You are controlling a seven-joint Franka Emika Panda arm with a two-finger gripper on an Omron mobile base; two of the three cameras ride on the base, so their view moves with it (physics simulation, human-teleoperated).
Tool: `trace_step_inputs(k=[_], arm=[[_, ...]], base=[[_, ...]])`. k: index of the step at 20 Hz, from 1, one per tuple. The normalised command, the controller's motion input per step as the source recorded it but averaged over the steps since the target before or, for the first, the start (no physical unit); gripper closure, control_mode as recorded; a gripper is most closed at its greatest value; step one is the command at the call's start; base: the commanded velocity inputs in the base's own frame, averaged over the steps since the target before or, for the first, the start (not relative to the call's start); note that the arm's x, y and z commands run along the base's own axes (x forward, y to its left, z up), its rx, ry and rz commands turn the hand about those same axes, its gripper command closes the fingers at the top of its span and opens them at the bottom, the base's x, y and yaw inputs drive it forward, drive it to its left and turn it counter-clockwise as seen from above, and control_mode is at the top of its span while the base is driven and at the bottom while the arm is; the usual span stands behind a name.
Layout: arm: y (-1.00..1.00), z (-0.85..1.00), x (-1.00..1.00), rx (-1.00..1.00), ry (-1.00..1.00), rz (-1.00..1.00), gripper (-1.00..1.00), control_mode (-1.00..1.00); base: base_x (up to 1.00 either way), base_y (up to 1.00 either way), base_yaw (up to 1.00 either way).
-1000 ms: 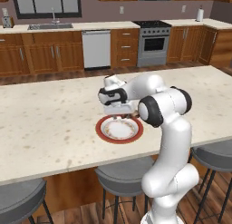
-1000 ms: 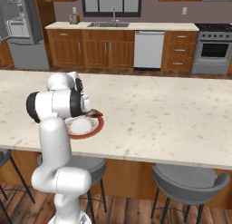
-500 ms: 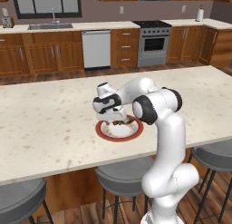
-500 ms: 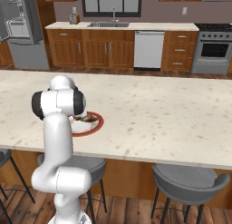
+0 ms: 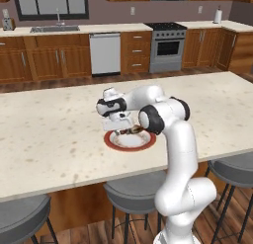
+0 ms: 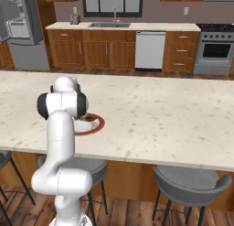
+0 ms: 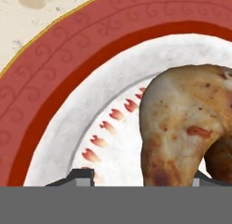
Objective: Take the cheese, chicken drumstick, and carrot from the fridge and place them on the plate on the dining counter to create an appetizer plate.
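The red-rimmed white plate (image 5: 111,142) (image 6: 98,125) (image 7: 68,69) lies on the dining counter (image 5: 49,129) (image 6: 160,115). On it rests the golden-brown chicken drumstick (image 5: 132,131) (image 7: 181,128). My gripper (image 5: 121,130) (image 7: 140,177) hangs low over the plate, pointing down. Its fingertips (image 7: 81,177) stand apart on either side of the drumstick's end, and there is a gap between the left tip and the meat. In the right base view my own arm covers the hand. The fridge (image 6: 20,33) stands far back on the left. The cheese and the carrot are out of view.
Grey bar stools (image 5: 131,191) (image 6: 192,184) stand along the counter's near edge. Behind the island runs the wall counter with sink (image 5: 54,28), dishwasher (image 5: 105,53) and stove (image 5: 168,45). Bare stone top stretches to both sides of the plate.
My hand has dropped lower and slightly left over the plate. The drumstick now lies on the plate between the fingertips.
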Motion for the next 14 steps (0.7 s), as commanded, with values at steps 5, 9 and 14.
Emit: trace_step_inputs(k=[5, 9, 14], arm=[[0.04, -1.00, -0.90, 0.15, 0.27, -0.01, -1.00, -1.00], [0.09, -1.00, -1.00, 0.19, 0.06, -0.02, -1.00, -1.00], [0.25, -1.00, -1.00, 0.17, -0.17, -0.08, -1.00, -1.00]], base=[[0.00, 0.00, 0.00], [0.00, 0.00, 0.00], [0.00, 0.00, 0.00]])
